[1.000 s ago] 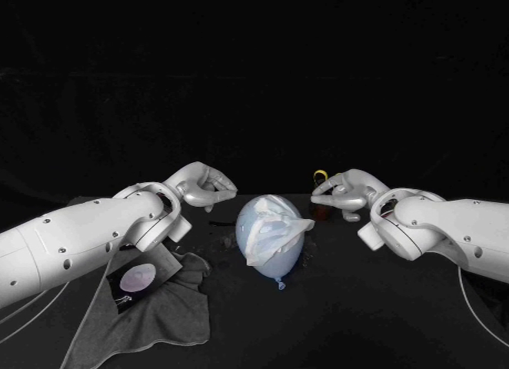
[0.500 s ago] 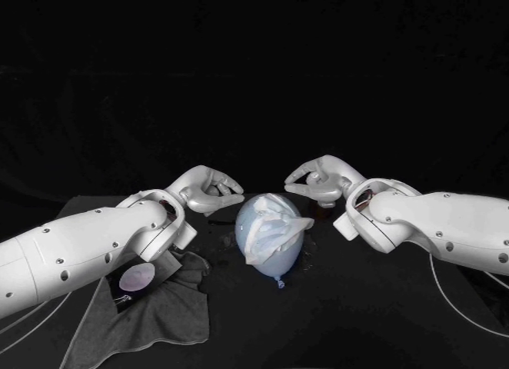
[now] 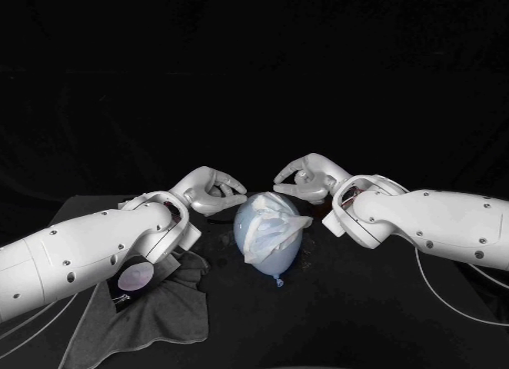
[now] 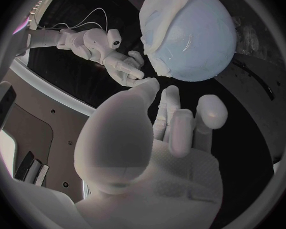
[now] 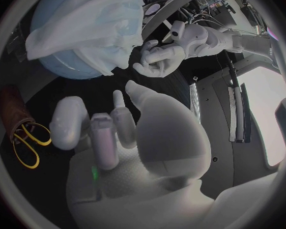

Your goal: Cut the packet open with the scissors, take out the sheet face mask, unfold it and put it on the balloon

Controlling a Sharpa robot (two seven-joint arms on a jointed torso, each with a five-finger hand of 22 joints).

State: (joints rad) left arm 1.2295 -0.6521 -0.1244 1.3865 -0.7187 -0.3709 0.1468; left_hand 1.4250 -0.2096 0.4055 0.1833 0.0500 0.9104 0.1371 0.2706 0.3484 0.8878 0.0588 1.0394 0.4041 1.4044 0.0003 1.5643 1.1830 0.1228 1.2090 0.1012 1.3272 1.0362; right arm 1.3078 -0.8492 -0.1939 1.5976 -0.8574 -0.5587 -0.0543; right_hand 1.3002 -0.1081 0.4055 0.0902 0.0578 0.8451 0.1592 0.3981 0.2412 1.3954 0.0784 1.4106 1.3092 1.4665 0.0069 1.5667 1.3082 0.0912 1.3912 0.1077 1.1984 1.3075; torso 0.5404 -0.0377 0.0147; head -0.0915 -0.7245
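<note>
**Inspector:** Position of mask?

**Assessor:** On the balloon (image 3: 259,250), at mid-table (image 3: 354,307), between the two hands. Mask (image 3: 286,223) draped over the upper side, bunched and creased, with one flap hanging toward the right arm. Not spread flat. Bare balloon visible below and on the left side.

**Inspector:** State of hands?

**Assessor:** Left hand (image 3: 211,192) just beside the balloon's far end, fingers apart and loosely bent, nothing held. Right hand (image 3: 307,181) opposite, likewise near the far end, fingers apart, empty. No contact with mask or balloon visible from either wrist.

**Inspector:** Packet and scissors?

**Assessor:** Packet (image 3: 135,278) lying on a grey cloth (image 3: 166,315) under the left arm, well apart from the balloon. Cut edge too small to confirm. Scissors (image 5: 26,141), yellow-handled, standing in a brown holder (image 5: 11,106) close to the right hand, not in use.

**Inspector:** Progress?

**Assessor:** Judged late stage. Cutting and extraction taken as done, given mask out and packet set aside. Placement done in part only: mask on balloon but crumpled and off-centre. Unfolding judged incomplete.

**Inspector:** Outstanding work?

**Assessor:** Spreading and smoothing of the mask across the balloon. Light touch advised, the balloon being unsecured and likely to roll. Risk of dragging the mask off rather than flattening it.
</note>
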